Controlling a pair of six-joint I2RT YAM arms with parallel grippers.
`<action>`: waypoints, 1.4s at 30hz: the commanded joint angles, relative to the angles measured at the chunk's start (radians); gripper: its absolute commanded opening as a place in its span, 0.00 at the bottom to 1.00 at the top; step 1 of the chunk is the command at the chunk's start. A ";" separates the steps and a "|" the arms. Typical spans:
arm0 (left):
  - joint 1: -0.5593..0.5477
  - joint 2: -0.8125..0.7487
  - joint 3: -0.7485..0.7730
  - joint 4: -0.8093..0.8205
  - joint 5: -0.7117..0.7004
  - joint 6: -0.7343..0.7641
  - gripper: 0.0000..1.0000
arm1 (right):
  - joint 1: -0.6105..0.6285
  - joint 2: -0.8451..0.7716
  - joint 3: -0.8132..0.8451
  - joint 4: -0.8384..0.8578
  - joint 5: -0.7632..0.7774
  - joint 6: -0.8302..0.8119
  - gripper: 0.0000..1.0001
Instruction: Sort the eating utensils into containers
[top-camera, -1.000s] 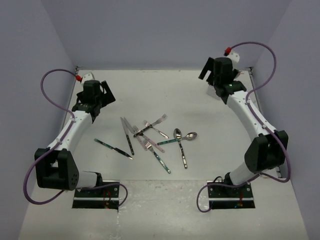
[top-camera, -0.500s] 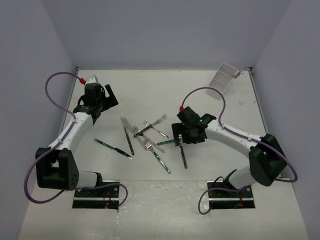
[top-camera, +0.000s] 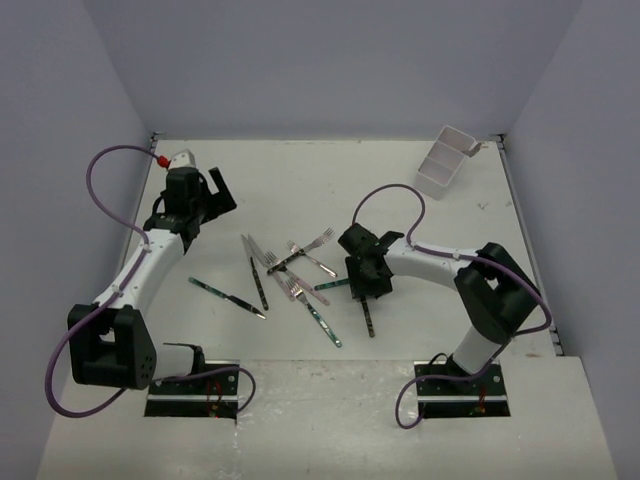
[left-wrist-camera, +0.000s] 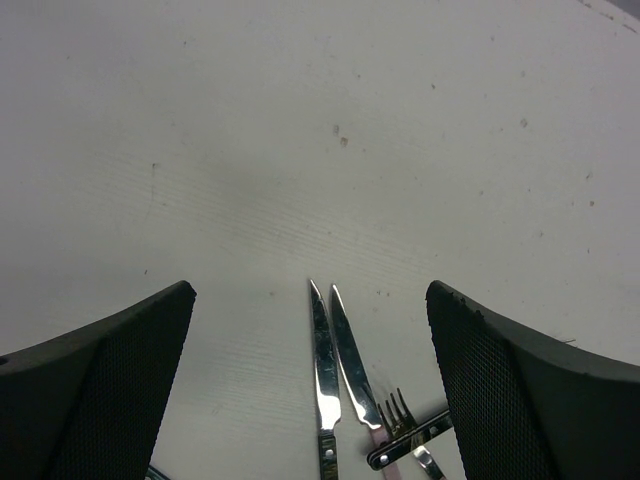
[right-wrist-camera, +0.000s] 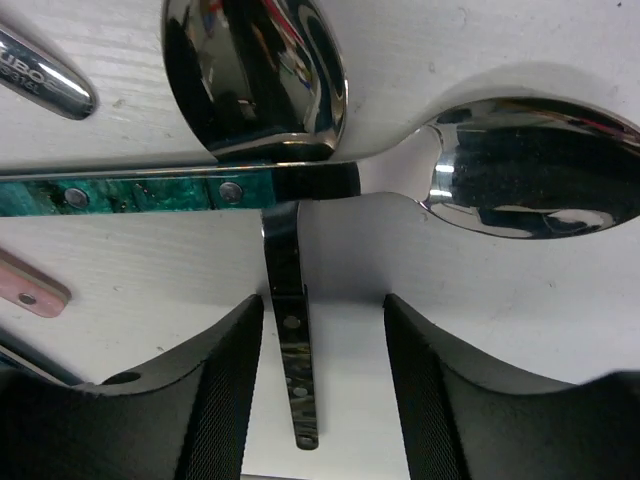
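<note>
1. Top external view: the left fingers (top-camera: 222, 188) hover spread wide over the surface (top-camera: 300, 180), left of the pile. The left wrist view shows two knives (left-wrist-camera: 322, 365) side by side ahead of them.
2. The eating utensils (top-camera: 315, 316) lie scattered mid-surface, with one green-handled knife (top-camera: 228, 297) apart on their left.
3. The right fingers (right-wrist-camera: 215, 400) are low at the pile's right edge, partly open. They straddle a black spoon handle (right-wrist-camera: 292, 340) without clamping it, and a green-handled spoon (right-wrist-camera: 530, 165) crosses that handle.
4. The white bin (top-camera: 445, 160) sits in the far right corner, well apart.

Claw (right-wrist-camera: 322, 325) astride black-handled spoon (right-wrist-camera: 285, 250)
</note>
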 joint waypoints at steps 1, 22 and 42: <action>0.001 -0.032 -0.006 0.037 -0.003 -0.010 1.00 | 0.010 0.028 0.034 0.042 0.019 0.030 0.52; 0.004 -0.047 -0.003 0.033 -0.078 0.002 1.00 | 0.039 0.180 0.480 -0.270 0.654 -0.261 0.00; 0.003 -0.042 0.041 0.030 -0.104 0.001 1.00 | -0.203 0.146 0.595 -0.150 0.694 -0.278 0.00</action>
